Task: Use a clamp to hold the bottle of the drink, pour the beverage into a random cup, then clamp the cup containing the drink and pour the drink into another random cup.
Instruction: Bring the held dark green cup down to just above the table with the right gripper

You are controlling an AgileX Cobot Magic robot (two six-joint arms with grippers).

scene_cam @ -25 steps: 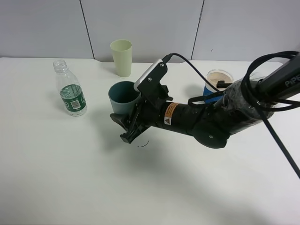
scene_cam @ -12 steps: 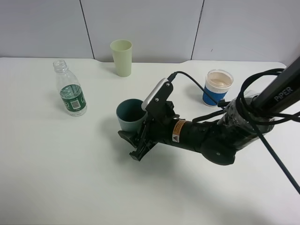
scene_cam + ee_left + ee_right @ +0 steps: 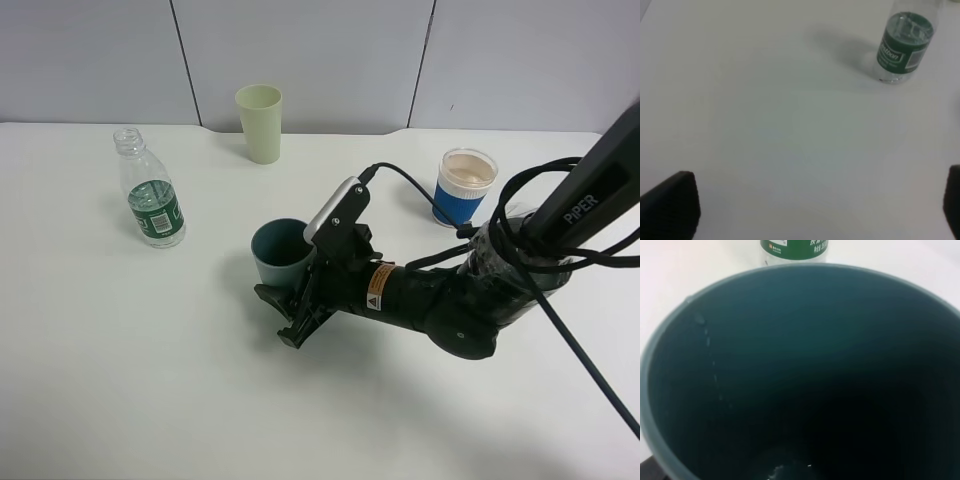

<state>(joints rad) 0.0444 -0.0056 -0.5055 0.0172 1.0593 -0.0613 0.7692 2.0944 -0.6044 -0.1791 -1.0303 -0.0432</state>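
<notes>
My right gripper (image 3: 280, 312) is shut on the lower part of the teal cup (image 3: 281, 252), near the middle of the table. The right wrist view looks straight down into the cup (image 3: 805, 380); drops cling to its dark inner wall and a little liquid glints at the bottom. The capless clear bottle (image 3: 150, 197) with a green label stands upright at the far left, also in the left wrist view (image 3: 902, 47) and just beyond the cup rim (image 3: 794, 249). The blue-sleeved white cup (image 3: 465, 186) stands at the back right. My left gripper (image 3: 810, 220) is open and empty above bare table.
A pale yellow-green cup (image 3: 260, 122) stands at the back near the wall. The right arm's black body and cables (image 3: 500, 270) stretch across the right half of the white table (image 3: 150, 380). The left arm does not show in the exterior view.
My right gripper has carried the teal cup toward the front and slightly right; most of the move came first, then it slowed. Bottle and other cups have not moved.
</notes>
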